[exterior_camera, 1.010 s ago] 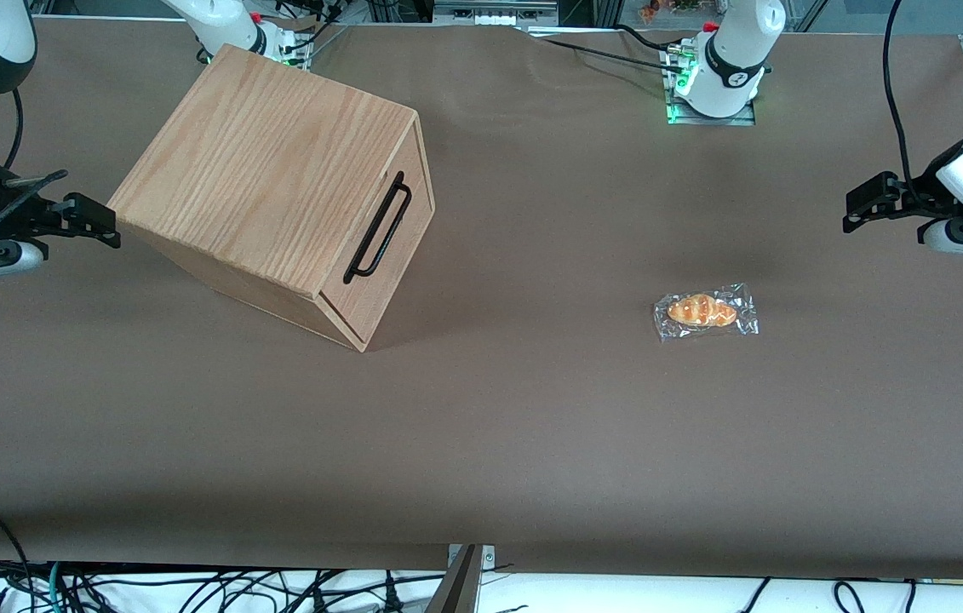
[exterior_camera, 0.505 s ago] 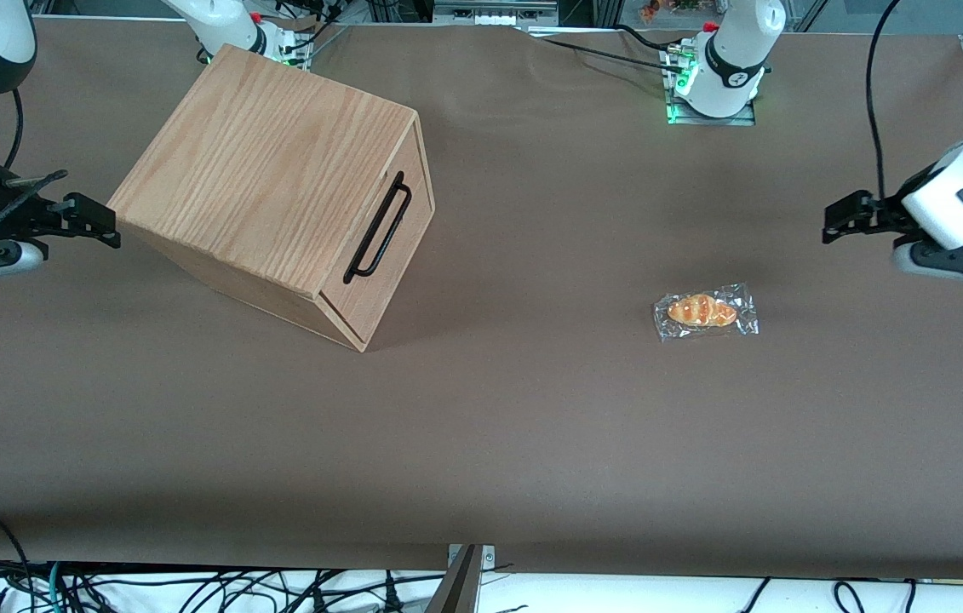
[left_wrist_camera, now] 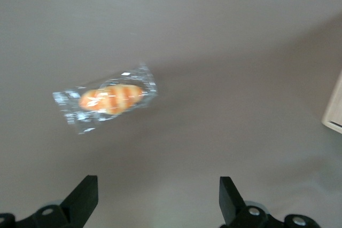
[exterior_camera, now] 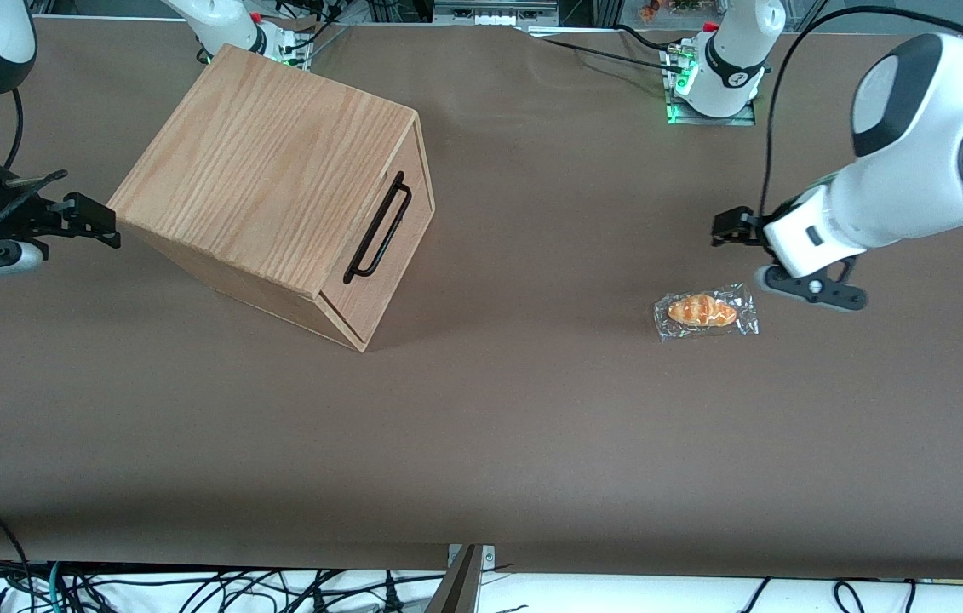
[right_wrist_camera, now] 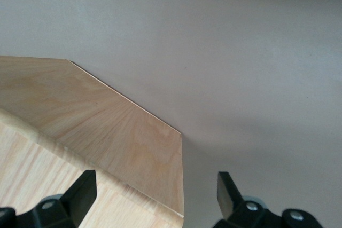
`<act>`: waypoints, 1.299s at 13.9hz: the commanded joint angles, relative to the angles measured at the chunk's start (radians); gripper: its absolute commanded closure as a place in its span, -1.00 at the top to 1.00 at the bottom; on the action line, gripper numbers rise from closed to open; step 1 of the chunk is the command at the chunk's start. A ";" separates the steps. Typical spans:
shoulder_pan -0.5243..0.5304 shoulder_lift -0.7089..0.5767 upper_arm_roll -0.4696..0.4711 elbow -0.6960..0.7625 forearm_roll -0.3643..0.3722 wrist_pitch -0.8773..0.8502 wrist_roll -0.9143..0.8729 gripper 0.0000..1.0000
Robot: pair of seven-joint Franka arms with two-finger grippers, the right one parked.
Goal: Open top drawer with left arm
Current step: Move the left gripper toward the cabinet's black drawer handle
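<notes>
My working surface (exterior_camera: 532, 409), a wide spread of matte brown covering, carries a large oak-grain wooden box cabinet (exterior_camera: 277, 183) toward the parked arm's end and a small orange bread roll sealed in clear crinkled plastic (exterior_camera: 705, 311) toward my working arm's end. My black two-finger gripper (exterior_camera: 724, 228) hangs above the surface near the roll, fingers spread wide.

Wide brown table (exterior_camera: 532, 443), cables (exterior_camera: 192, 587) along its near edge — green lights (exterior_camera: 675, 109) at its farther edge

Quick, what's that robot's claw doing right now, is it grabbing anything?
Left arm's tool: open and empty, hovering above the table near the wrapped bread, well short of the drawer handle.
</notes>
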 commanded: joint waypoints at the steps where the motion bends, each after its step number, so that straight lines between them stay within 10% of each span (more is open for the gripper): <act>1: -0.015 0.066 -0.038 0.052 -0.098 0.003 -0.024 1.00; 11: -0.302 0.238 -0.040 0.122 -0.486 0.323 -0.211 1.00; 18: -0.482 0.324 -0.040 0.124 -0.514 0.584 -0.279 1.00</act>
